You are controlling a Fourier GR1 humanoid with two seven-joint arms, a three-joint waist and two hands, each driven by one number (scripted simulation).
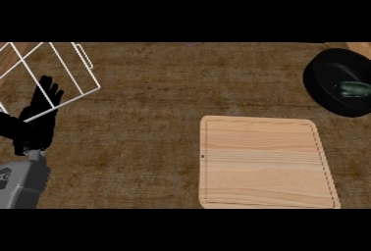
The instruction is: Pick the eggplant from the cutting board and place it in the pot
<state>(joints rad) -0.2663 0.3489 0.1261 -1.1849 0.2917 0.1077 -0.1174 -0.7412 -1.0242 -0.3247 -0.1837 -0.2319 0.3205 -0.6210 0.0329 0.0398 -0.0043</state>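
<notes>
Head view: you look steeply down at a brown table [167, 98].
Cutting board: a pale wooden cutting board [267, 162] lies at lower right of centre, and nothing rests on it.
Pot: a black pot [340, 86] sits at the far right, partly cut off by the edge, just beyond the board's far right corner.
Eggplant: a dark greenish shape, which you can take to be the eggplant [354, 88], already lies inside the pot, near its middle. Its long axis seems to run roughly left to right, though it is too small to be sure.
Wire rack: a white wire rack [51, 73] stands at upper left, tilted.
Left hand: your left hand [36, 120] shows at the left edge, partly behind the rack's wires, fingers [49, 90] straight and pointing up, holding nothing; it looks at rest.
Right hand: not in view.
Key relation: the eggplant lies far to the right of your left hand, well apart, with the whole board between them; the unseen right hand would be on the nearer side.
Progress: judging from how things lie, the placing appears done.
</notes>
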